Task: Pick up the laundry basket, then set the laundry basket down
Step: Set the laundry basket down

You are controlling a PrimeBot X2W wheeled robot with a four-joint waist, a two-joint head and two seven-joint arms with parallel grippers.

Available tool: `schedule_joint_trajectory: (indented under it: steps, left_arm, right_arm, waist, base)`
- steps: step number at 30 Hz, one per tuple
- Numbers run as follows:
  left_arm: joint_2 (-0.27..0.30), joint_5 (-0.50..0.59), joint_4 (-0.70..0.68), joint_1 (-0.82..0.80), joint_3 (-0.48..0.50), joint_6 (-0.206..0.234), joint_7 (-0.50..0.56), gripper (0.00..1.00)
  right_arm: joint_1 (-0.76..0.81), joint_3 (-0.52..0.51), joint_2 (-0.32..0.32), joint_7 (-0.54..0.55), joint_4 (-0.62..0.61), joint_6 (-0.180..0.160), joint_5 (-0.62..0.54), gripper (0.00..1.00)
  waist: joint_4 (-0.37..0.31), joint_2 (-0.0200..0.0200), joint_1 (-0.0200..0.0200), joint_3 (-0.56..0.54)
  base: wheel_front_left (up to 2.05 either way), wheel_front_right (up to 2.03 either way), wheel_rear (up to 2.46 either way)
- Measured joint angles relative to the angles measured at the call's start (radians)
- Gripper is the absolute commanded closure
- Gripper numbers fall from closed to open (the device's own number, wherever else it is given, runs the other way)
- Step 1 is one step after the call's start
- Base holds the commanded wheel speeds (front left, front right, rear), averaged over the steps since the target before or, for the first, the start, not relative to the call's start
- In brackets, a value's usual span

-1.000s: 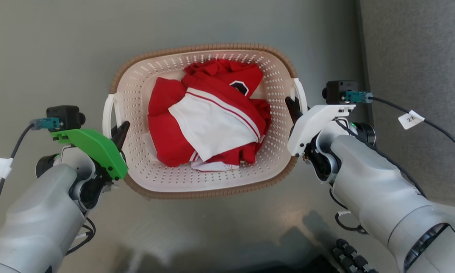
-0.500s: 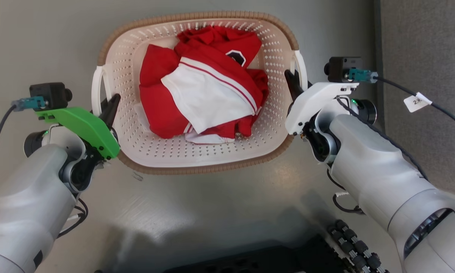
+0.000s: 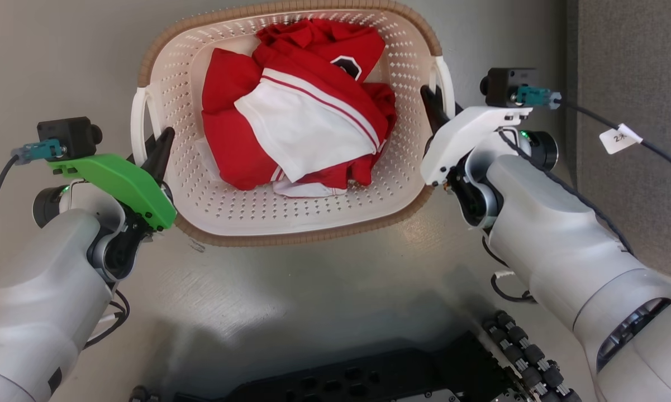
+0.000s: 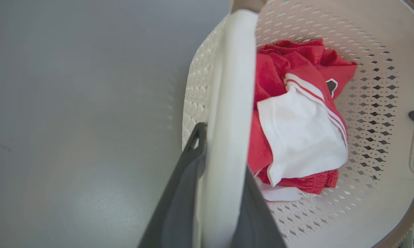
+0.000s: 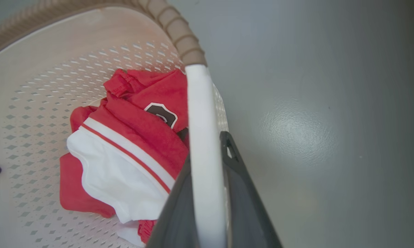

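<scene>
Holds the laundry basket (image 3: 290, 241) by both white side handles, between the two arms, over a smooth grey floor (image 3: 324, 301). Cannot tell whether lifted clear of that floor or resting on it.

Clamps the left gripper (image 3: 153, 151) around the left handle (image 3: 136, 120), with one dark finger outside the white bar and one inside, against the perforated cream wall. Seen close in the left wrist view: left gripper (image 4: 224, 155) pinching the handle (image 4: 231, 103), pressed to the bar on both sides.

Does the same with the right gripper (image 3: 440, 109) on the right handle (image 3: 446, 78). Confirmed in the right wrist view: right gripper (image 5: 207, 151) closed tight on the handle (image 5: 200, 120), just below the end of the brown woven-look rim (image 5: 179, 38).

Carries inside a crumpled red and white garment (image 3: 301, 134) with a dark badge, heaped on the basket's bottom, nearer the far wall.

Shows, at the bottom edge of the head view, the black robot base (image 3: 369, 385).
</scene>
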Motion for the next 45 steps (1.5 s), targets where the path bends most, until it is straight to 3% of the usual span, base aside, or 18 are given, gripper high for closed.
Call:
schedule_joint_trajectory:
  steps: [23, 24, 25, 26, 27, 45]
  left_arm:
    - [0.006, -0.018, -0.020, -0.007, -0.030, 0.001, -0.018, 1.00]
    - [0.006, -0.020, -0.020, -0.007, -0.032, 0.001, -0.018, 0.90]
    - [0.006, -0.020, -0.020, -0.007, -0.034, 0.001, -0.018, 0.62]
    - [0.006, -0.021, -0.020, -0.007, -0.036, 0.000, -0.020, 0.20]
    - [0.007, -0.021, -0.021, -0.007, -0.041, -0.003, -0.021, 0.00]
    - [0.007, -0.045, -0.017, -0.013, -0.059, -0.010, -0.019, 0.00]
  right_arm:
    - [-0.004, -0.073, -0.001, 0.000, -0.026, -0.026, -0.053, 1.00]
    - [-0.002, -0.076, 0.000, 0.000, -0.026, -0.026, -0.053, 0.82]
    - [0.000, -0.079, 0.001, 0.000, -0.026, -0.026, -0.053, 0.69]
    - [0.000, -0.083, 0.002, 0.000, -0.025, -0.027, -0.053, 0.51]
    - [0.000, -0.088, 0.001, 0.000, -0.024, -0.031, -0.052, 0.00]
    - [0.000, -0.107, -0.013, -0.002, -0.017, -0.044, -0.061, 0.00]
  waist:
    - [-0.003, 0.0000, 0.0000, 0.020]
    - [-0.003, 0.0000, 0.0000, 0.020]
    - [-0.003, 0.0000, 0.0000, 0.020]
    - [-0.003, 0.0000, 0.0000, 0.020]
    - [-0.003, 0.0000, 0.0000, 0.020]
    - [0.003, 0.0000, -0.0001, 0.012]
  base:
    - [0.00, 0.00, 0.00]
    - [0.00, 0.00, 0.00]
    - [0.00, 0.00, 0.00]
    - [0.00, 0.00, 0.00]
    - [0.00, 0.00, 0.00]
    - [0.00, 0.00, 0.00]
